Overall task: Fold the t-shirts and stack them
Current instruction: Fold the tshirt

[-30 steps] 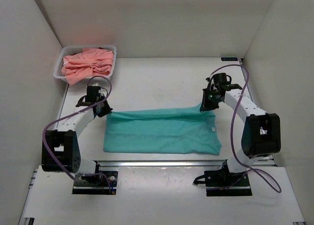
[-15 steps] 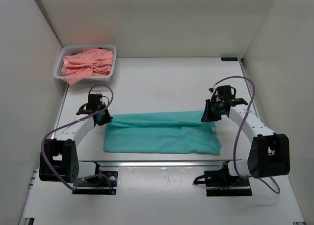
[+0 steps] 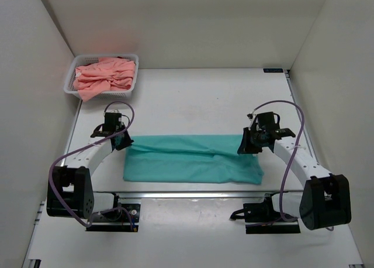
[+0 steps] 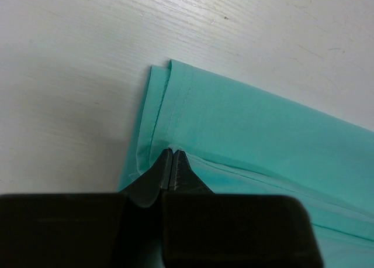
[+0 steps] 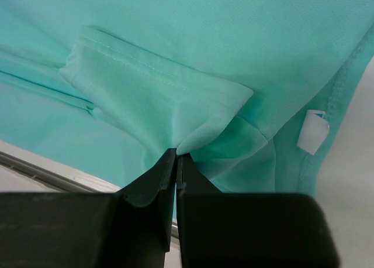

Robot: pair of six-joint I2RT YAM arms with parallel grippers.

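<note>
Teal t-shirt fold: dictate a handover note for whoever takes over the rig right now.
The left fingers are shut on the teal t-shirt at its left end; the right fingers are shut on a pinch of it near the neck label.
The shirt lies on the table, its far edge folded partway over toward the near side.
The pink t-shirts sit bunched in the basket. Nothing is stacked yet.
Left: finish this fold, then fold the pink ones and stack all.

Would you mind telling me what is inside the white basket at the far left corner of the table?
Crumpled salmon-pink t-shirts fill the basket, heaped to its rim. How many there are, and whether anything lies beneath them, cannot be seen.
</note>
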